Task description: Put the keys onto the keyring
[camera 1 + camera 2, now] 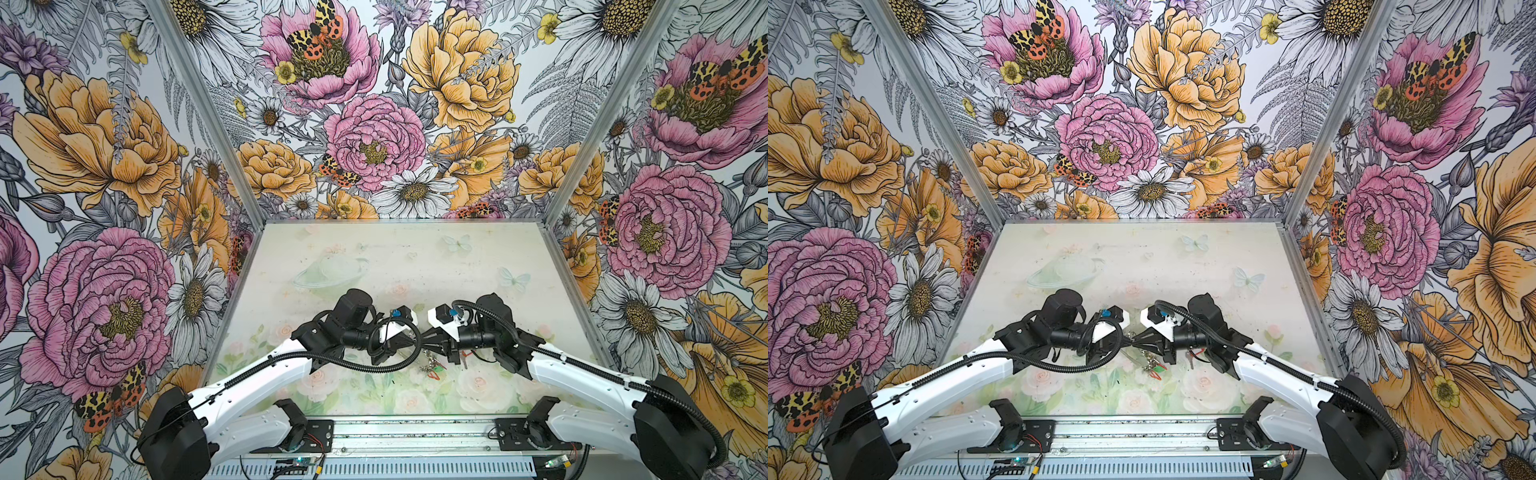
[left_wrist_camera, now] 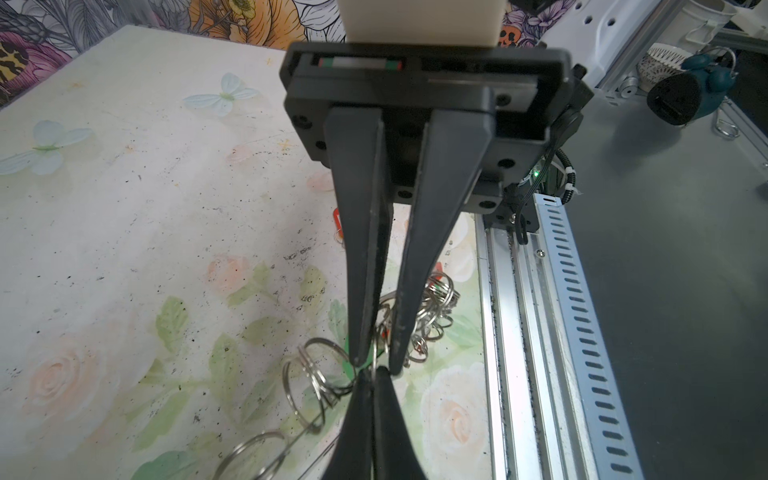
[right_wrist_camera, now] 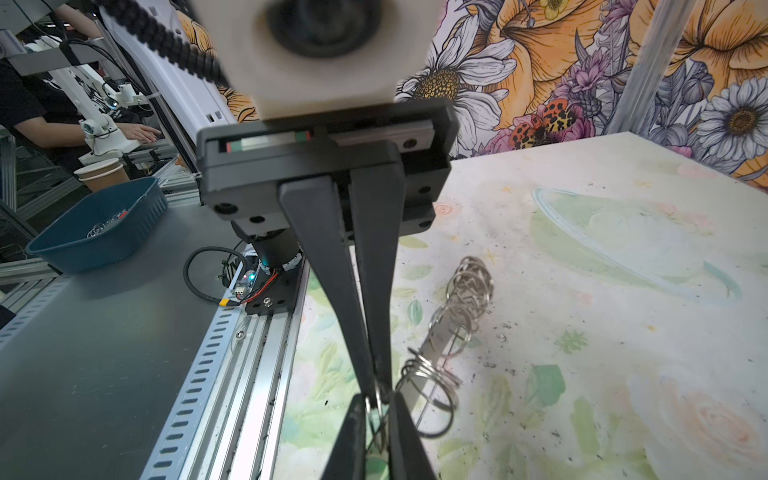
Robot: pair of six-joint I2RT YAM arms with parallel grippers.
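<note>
In both top views my two grippers meet tip to tip over the table's near middle. The left gripper (image 1: 417,336) (image 2: 374,376) is shut on a thin silver wire ring of the keyring (image 3: 436,340), a flat grey band fringed with rings (image 2: 316,374) that hangs slanting below the fingers. The right gripper (image 1: 427,334) (image 3: 378,411) has its jaws drawn in close around a wire ring at the same spot. Keys with green and red tags (image 1: 433,369) (image 1: 1156,368) dangle under the meeting point. A red tag (image 2: 337,226) lies on the table, partly hidden behind a finger.
The floral table (image 1: 415,257) is walled on three sides by flower-print panels. A metal rail (image 1: 415,432) runs along the front edge. Off the table stand a blue bin (image 3: 99,224) with rings in it and paper cups (image 3: 102,172).
</note>
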